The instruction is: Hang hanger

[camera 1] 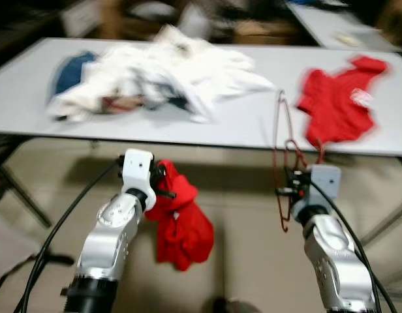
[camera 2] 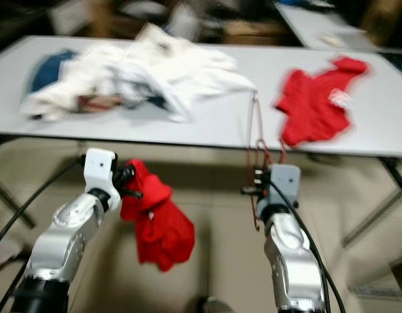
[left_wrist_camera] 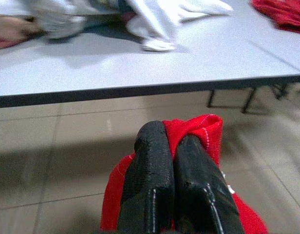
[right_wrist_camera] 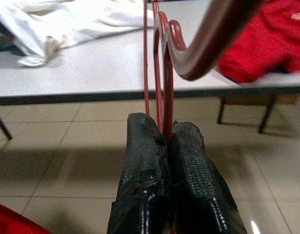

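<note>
My left gripper (camera 1: pixel 167 184) is shut on a red garment (camera 1: pixel 181 225), which hangs from it in front of the grey table (camera 1: pixel 240 127) and above the floor. The black fingers (left_wrist_camera: pixel 162 180) pinch the red knit cloth (left_wrist_camera: pixel 201 134). To the right, my right gripper (camera 1: pixel 287 184) is shut on a thin dark red hanger (camera 1: pixel 281 143), held upright with its top reaching over the table's front edge. The right wrist view shows its wires (right_wrist_camera: pixel 157 73) rising from between the pads (right_wrist_camera: pixel 189 156).
On the table lie a heap of white and blue clothes (camera 1: pixel 155 75) at the left and another red garment (camera 1: pixel 338 98) at the right. A second table (camera 1: pixel 338 26) stands behind. Tiled floor (camera 1: pixel 253 261) spreads below, with table legs at both sides.
</note>
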### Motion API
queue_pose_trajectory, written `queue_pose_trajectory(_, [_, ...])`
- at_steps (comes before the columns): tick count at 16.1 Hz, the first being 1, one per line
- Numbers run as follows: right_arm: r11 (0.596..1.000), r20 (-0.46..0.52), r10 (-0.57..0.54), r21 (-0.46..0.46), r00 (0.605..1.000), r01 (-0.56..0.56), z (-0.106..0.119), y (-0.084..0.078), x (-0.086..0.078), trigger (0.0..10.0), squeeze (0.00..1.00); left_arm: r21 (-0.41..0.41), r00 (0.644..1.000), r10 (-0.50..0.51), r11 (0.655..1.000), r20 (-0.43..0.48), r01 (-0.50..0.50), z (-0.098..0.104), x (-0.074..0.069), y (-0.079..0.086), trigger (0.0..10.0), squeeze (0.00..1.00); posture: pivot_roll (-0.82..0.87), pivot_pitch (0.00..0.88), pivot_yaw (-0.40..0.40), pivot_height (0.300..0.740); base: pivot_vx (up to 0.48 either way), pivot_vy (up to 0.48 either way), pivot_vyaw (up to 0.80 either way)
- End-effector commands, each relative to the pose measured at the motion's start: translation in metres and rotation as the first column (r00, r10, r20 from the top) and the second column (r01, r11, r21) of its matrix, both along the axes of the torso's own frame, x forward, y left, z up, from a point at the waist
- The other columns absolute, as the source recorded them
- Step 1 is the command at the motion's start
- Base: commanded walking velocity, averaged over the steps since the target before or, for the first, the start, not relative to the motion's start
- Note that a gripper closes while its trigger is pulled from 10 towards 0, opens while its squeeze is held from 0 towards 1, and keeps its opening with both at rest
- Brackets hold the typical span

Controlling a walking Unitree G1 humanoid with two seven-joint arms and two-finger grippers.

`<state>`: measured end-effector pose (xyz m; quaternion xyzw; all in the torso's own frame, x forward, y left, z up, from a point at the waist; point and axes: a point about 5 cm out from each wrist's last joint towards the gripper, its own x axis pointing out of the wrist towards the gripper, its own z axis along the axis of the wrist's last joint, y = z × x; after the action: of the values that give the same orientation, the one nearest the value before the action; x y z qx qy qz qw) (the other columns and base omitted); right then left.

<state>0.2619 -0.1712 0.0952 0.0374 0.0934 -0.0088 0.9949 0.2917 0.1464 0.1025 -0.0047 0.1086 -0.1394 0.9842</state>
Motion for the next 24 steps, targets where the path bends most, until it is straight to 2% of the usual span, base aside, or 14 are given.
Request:
queue_pose_trajectory(1, [1.0,0.01,0.009,0.007,1.0,-0.009,0.005,0.0,0.002,10.0,0.0,0.003,0.999,0.004,1.0,0.04,-0.004,0.008,0.002,0.002,10.0,0.0,-0.14,0.0,0.036,0.74,0.0,0.405,-0.8])
queue_pose_trajectory(2, [0.995,0.019,0.04,0.09,0.999,-0.042,0.008,0.004,0.004,10.0,0.0,0.008,0.999,0.01,1.0,0.049,-0.011,0.01,0.004,0.005,10.0,0.0,-0.15,0.0,0.034,0.74,0.0,0.409,-0.8])
queue_pose_trajectory(3, [0.993,0.02,0.046,0.105,0.999,-0.048,0.009,0.005,0.005,10.0,0.0,0.009,0.999,0.013,1.0,0.052,-0.013,0.01,0.005,0.006,10.0,0.0,-0.15,0.0,0.034,0.74,0.0,0.409,-0.8])
queue_pose_trajectory(5, [0.997,-0.004,0.04,0.067,0.999,-0.04,0.008,0.004,0.006,10.0,0.0,0.011,0.998,0.008,1.0,0.06,-0.009,0.012,0.011,0.006,10.0,0.0,-0.16,0.0,0.044,0.74,0.0,0.409,-0.28])
queue_pose_trajectory(8, [0.994,-0.03,0.05,0.1,0.998,-0.047,0.006,0.002,0.007,10.0,0.0,-0.007,0.998,-0.018,1.0,0.068,0.019,0.015,0.016,0.001,10.0,0.0,-0.16,0.0,0.046,0.74,0.0,0.223,0.0])
queue_pose_trajectory(11, [0.992,-0.029,0.091,0.095,0.995,-0.088,0.007,0.007,0.009,10.0,0.0,-0.061,0.999,-0.012,0.998,0.041,0.014,0.017,0.017,-0.001,10.0,0.0,-0.16,0.0,0.041,0.74,0.0,0.0,0.0])
queue_pose_trajectory(12, [0.992,-0.03,0.091,0.096,0.995,-0.087,0.007,0.006,0.009,10.0,0.0,-0.062,0.999,-0.02,0.998,0.048,0.023,0.018,0.018,-0.001,10.0,0.0,-0.16,0.0,0.04,0.74,0.0,0.0,0.0])
queue_pose_trajectory(13, [0.991,-0.035,0.091,0.097,0.995,-0.088,0.006,0.006,0.009,10.0,0.0,-0.014,0.996,-0.044,0.999,0.074,0.046,0.019,0.018,-0.003,10.0,0.0,-0.16,0.0,0.039,0.74,0.0,0.0,0.0])
queue_pose_trajectory(16, [0.991,-0.038,0.1,0.096,0.994,-0.096,0.007,0.007,0.011,10.0,0.0,-0.046,0.999,0.001,0.999,0.047,0.001,0.014,0.019,0.0,10.0,0.0,-0.16,0.0,0.034,0.74,0.0,0.0,0.0])
queue_pose_trajectory(18, [0.99,-0.035,0.126,0.073,0.991,-0.123,0.008,0.009,0.013,10.0,0.0,-0.032,0.998,-0.038,0.999,0.056,0.04,0.016,0.019,-0.004,10.0,0.0,-0.16,0.0,0.031,0.74,0.0,0.0,0.0])
queue_pose_trajectory(24, [0.984,-0.009,0.177,0.037,0.984,-0.177,0.019,0.012,0.018,10.0,0.0,-0.08,0.996,0.017,0.997,0.092,-0.01,0.027,0.026,0.0,10.0,0.0,-0.16,0.0,0.022,0.74,0.153,0.0,0.0])
